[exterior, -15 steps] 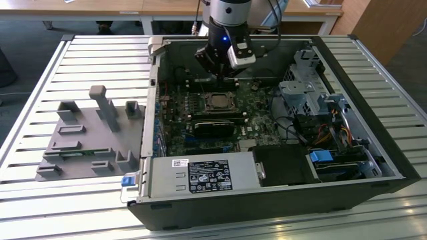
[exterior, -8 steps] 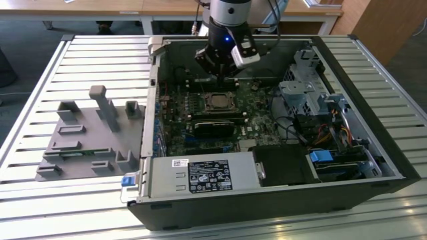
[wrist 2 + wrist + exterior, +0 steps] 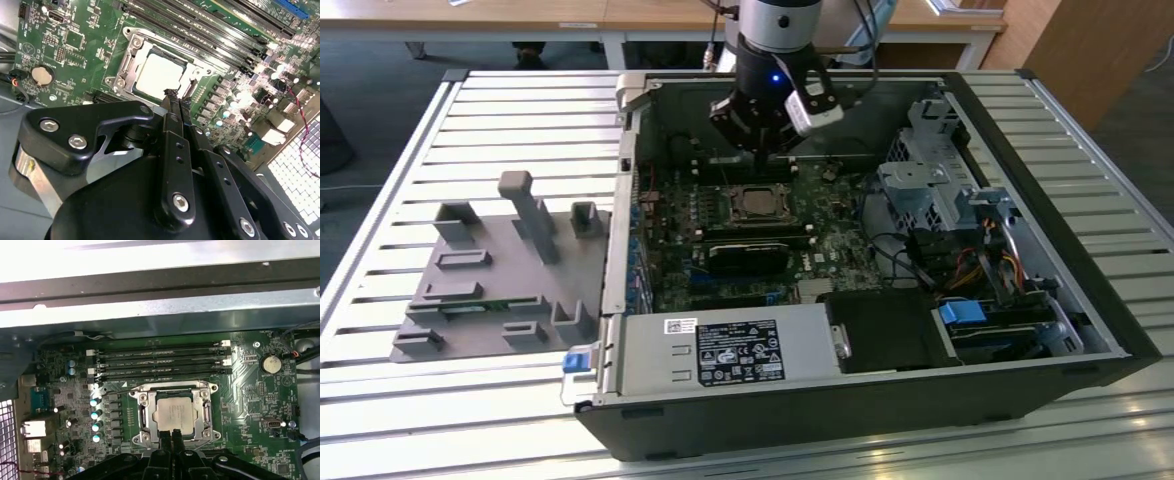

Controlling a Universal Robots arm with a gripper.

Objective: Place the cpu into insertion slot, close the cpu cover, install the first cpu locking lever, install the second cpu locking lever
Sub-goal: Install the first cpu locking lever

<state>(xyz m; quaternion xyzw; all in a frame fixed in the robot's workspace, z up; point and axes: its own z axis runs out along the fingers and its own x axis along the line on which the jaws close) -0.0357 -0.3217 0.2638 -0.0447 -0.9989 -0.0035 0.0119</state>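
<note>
Chip [image 3: 172, 414] lies flat inside the silvery cover [image 3: 206, 412] on the green board [image 3: 240, 400]; gripper [image 3: 170, 436] hangs at its edge, jaws narrowed almost shut, though whether they hold anything is unclear

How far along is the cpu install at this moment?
Looks done: the cpu sits seated, with the cpu cover lying flat around it. In hand: the tool, almost shut, is at the cover's edge, but I cannot tell whether it holds anything. Left to do: a locking lever still stands up, unlatched, at the cover's far left corner.
</note>
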